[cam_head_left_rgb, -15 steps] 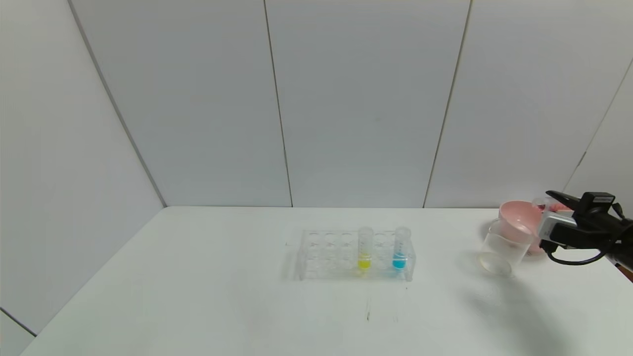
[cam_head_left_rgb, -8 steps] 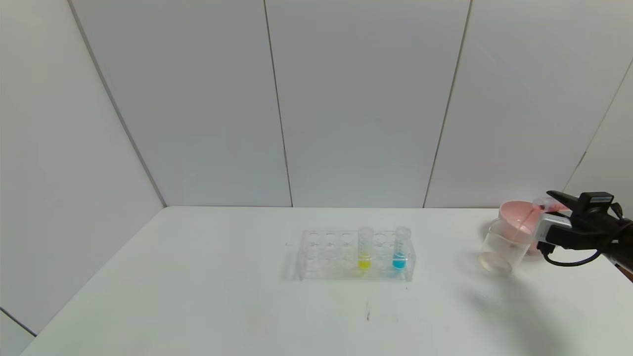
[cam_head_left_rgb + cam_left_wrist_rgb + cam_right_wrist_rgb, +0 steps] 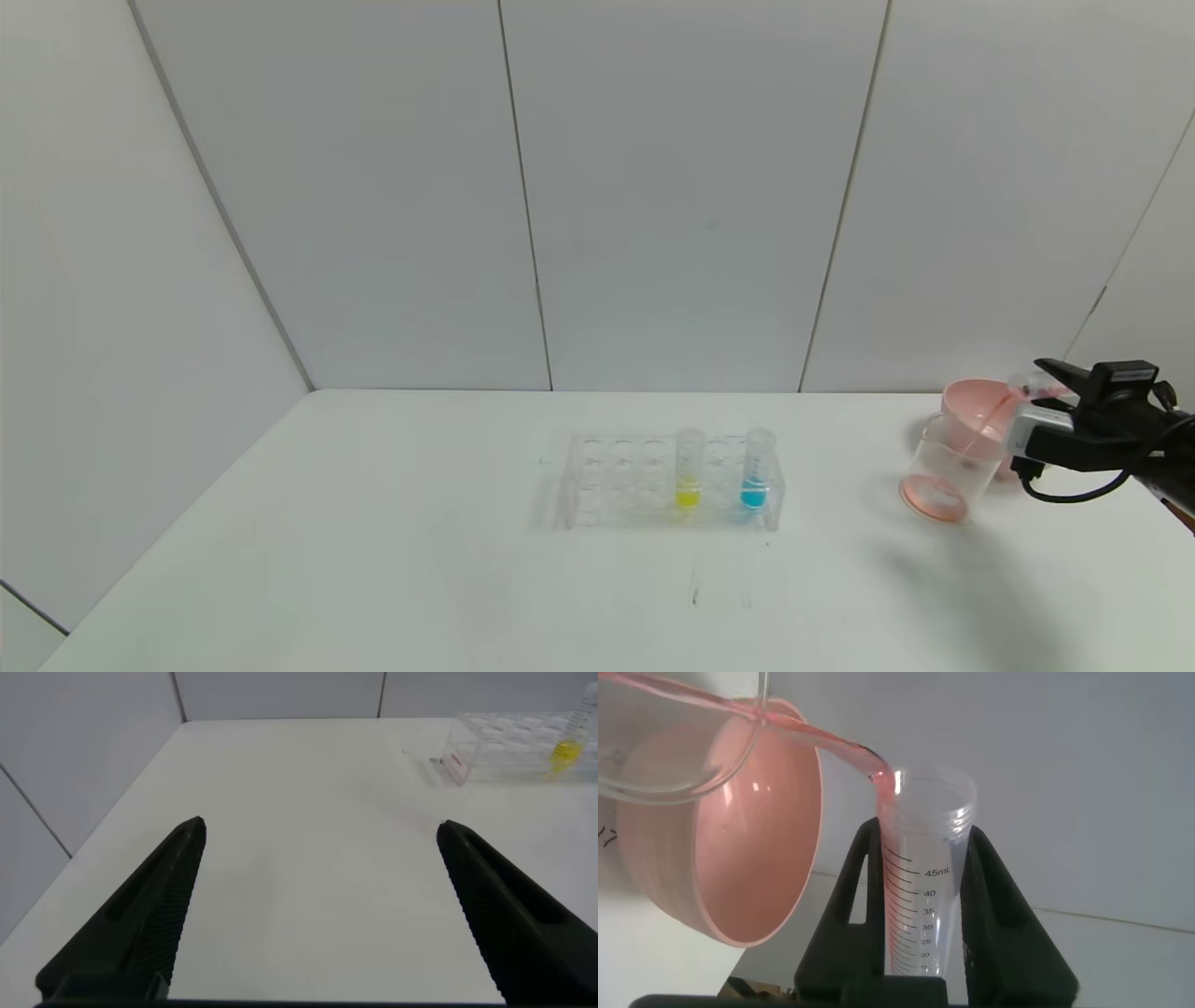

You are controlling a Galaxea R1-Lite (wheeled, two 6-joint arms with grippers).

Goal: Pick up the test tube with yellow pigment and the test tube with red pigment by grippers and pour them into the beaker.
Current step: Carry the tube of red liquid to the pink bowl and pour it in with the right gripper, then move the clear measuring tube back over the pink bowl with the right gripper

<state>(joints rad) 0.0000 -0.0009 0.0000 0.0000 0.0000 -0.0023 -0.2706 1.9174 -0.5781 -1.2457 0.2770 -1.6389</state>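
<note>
My right gripper (image 3: 1046, 387) is shut on the test tube with red pigment (image 3: 920, 873) and holds it tipped on its side at the table's far right. A thin red stream runs from the tube's mouth (image 3: 1018, 385) into the beaker (image 3: 950, 467), which has a red pool at its bottom. The test tube with yellow pigment (image 3: 689, 469) stands upright in the clear rack (image 3: 616, 481), and it also shows in the left wrist view (image 3: 563, 747). My left gripper (image 3: 320, 831) is open and empty over bare table, left of the rack.
A pink bowl (image 3: 976, 403) stands right behind the beaker, close to the right gripper. A tube with blue liquid (image 3: 756, 471) stands in the rack's right end. The white table (image 3: 373, 560) ends at grey wall panels.
The red stream has started running from the tipped tube and red liquid has gathered in the beaker's bottom. The right gripper has barely moved. The left arm has not moved.
</note>
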